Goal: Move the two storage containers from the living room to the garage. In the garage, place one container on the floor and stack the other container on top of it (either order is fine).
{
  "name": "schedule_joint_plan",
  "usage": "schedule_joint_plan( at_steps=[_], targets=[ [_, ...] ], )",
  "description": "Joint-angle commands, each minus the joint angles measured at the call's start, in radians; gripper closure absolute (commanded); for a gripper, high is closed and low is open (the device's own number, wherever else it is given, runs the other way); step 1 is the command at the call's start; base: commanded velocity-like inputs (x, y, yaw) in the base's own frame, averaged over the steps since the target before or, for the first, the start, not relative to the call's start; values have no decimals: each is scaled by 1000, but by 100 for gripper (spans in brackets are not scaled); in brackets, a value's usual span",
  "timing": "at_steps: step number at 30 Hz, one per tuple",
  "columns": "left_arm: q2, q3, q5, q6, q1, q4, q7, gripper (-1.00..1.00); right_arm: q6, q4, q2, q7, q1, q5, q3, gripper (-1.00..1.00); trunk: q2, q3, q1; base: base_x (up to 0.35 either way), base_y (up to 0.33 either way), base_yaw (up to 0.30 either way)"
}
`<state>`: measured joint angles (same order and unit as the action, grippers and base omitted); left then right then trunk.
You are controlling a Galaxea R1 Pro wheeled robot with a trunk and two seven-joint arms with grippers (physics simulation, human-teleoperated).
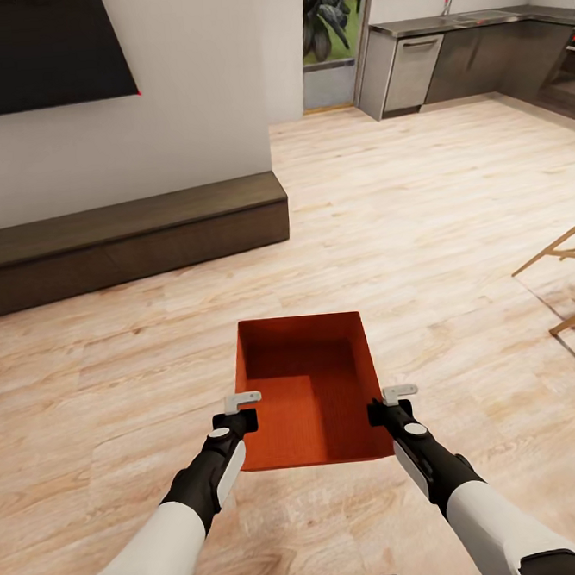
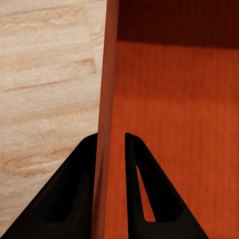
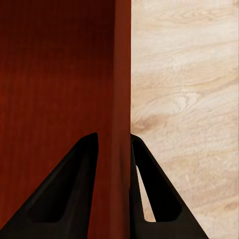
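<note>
An orange-red bin [image 1: 306, 390] hangs over the light wood floor [image 1: 421, 225], carried between both arms. The left gripper [image 2: 110, 144] is clamped on its left wall, one finger inside and one outside; the right gripper [image 3: 113, 144] pinches the right wall the same way. The bin looks empty, though its near end is partly shadowed. A low dark bench [image 1: 128, 235] lines the wall ahead.

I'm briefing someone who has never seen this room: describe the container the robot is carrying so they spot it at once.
Start at the long dark low cabinet under the black screen, then come forward over the light plank floor to the robot's arms. Between them sits the storage container, each side wall pinched by the left claw and right claw. It is the only orange-red, open-topped rectangular bin there.
</note>
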<state>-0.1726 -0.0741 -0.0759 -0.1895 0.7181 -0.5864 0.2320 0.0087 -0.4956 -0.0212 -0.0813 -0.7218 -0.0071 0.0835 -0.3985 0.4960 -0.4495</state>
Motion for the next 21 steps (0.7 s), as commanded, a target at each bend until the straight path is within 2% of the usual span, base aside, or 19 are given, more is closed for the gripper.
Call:
schedule_joint_plan(
  at_steps=[1,21],
  targets=[
    [-2,-4,-16,-5,0,0,10,100,0,-3,-3,-3,-1,2,-1,100,-2,0,-1,0,0,0],
    [-2,-4,-16,-5,0,0,10,100,0,-3,-3,-3,-1,2,-1,100,-2,-31,-1,0,0,0]
  ],
)
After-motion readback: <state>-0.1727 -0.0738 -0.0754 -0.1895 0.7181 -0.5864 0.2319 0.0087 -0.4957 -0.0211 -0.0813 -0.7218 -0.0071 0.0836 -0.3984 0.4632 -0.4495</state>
